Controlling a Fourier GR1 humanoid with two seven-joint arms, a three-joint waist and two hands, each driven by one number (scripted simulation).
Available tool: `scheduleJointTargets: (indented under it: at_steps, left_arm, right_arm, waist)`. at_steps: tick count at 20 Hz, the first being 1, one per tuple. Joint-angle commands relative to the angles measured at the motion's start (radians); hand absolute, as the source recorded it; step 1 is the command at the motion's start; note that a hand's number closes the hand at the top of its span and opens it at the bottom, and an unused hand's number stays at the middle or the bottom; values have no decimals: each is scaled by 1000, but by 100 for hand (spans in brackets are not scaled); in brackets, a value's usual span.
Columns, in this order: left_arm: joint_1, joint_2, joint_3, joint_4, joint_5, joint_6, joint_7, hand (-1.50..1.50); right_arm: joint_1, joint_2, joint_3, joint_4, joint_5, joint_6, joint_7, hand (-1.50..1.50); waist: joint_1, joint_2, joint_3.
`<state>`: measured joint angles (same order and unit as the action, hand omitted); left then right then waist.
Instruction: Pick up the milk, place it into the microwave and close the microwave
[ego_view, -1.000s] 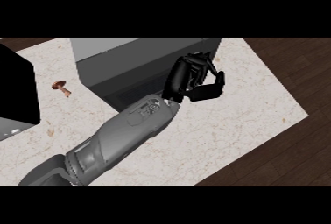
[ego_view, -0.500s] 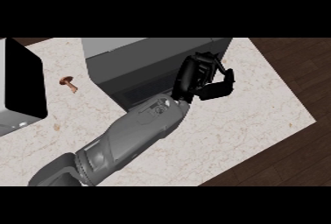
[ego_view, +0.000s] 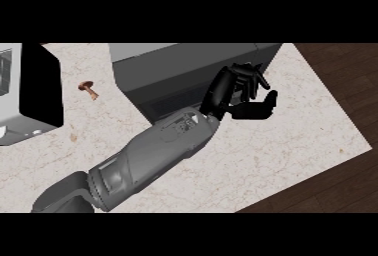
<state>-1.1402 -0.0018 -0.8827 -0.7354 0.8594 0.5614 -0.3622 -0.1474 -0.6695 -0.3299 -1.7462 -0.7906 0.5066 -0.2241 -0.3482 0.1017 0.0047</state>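
Microwave (ego_view: 184, 70): dark grey box, flat top, set at far edge of pale speckled stone desk (ego_view: 295, 135). Milk not visible. One grey forearm crosses diagonally from lower left; which arm, unclear. Its black hand (ego_view: 240, 97) sits at microwave's right front corner, fingers curled, holding nothing visible. Small brown mushroom-shaped item (ego_view: 88, 88) lies left of microwave.
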Motion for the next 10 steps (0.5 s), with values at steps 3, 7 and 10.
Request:
scheduleJointTargets:
  at_steps: [3,7,10]
  left_arm:
    - [65,107,72,168,42,48,-13,-150]
    - [69,107,65,169,66,26,-21,-150]
    - [75,108,62,164,88,7,-37,-150]
  right_arm:
    - [31,-17,-37,-21,-21,-8,12,-150]
    - [48,-23,-52,-26,-35,-12,22,-150]
    - [63,-24,-53,-47,-46,-5,26,-150]
  waist:
    - [51,-1,-6]
    - [72,1,-5]
    - [78,-3,-4]
